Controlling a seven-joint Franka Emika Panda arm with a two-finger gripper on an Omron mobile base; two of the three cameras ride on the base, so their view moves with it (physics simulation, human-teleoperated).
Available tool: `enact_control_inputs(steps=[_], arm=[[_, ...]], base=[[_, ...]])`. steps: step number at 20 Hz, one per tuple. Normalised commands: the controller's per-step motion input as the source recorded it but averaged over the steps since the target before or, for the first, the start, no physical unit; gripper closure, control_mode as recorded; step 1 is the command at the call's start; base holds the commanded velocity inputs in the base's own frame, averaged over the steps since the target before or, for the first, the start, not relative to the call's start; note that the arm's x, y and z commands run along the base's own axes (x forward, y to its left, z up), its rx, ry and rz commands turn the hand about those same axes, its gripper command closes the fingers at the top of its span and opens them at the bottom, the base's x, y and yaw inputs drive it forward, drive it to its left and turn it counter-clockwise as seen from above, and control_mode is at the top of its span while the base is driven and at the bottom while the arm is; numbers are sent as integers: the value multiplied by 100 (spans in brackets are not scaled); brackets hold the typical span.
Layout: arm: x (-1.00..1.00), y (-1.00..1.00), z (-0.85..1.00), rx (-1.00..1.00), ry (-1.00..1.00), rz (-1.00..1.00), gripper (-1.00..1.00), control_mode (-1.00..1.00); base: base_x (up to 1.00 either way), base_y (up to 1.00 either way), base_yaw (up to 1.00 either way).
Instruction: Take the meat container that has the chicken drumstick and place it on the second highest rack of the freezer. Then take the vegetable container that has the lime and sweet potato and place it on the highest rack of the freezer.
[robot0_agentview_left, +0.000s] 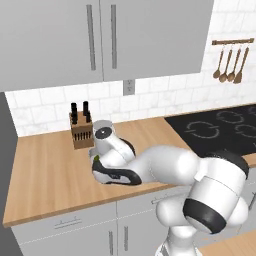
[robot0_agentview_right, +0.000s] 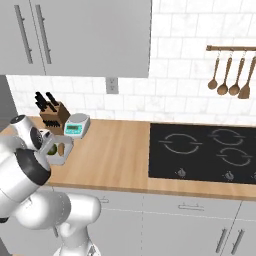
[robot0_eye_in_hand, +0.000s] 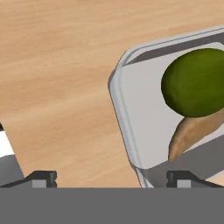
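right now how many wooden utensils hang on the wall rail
4, side by side on the rail above the stove: three spoons and a spatula at the far right.

Knife block beside scale on counter.

Vegetable container sits on table; lime inside it, sweet potato touching the lime's near side. Knife block at back wall, kitchen scale just right of it. Cooktop set into table, far right.
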Motion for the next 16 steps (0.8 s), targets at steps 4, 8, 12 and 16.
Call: enact_control_inputs(steps=[4, 8, 12, 16], arm=[[26, 1, -14, 0, 2, 0, -100, -100], [10, 0, -25, 0, 3, 0, -100, -100], [3, 1, -30, -1, 2, 0, -100, -100], [0, 4, -27, 0, 0, 0, -100, -100]], base=[[0, 0, 0], [0, 0, 0], [0, 0, 0], [0, 0, 0]])
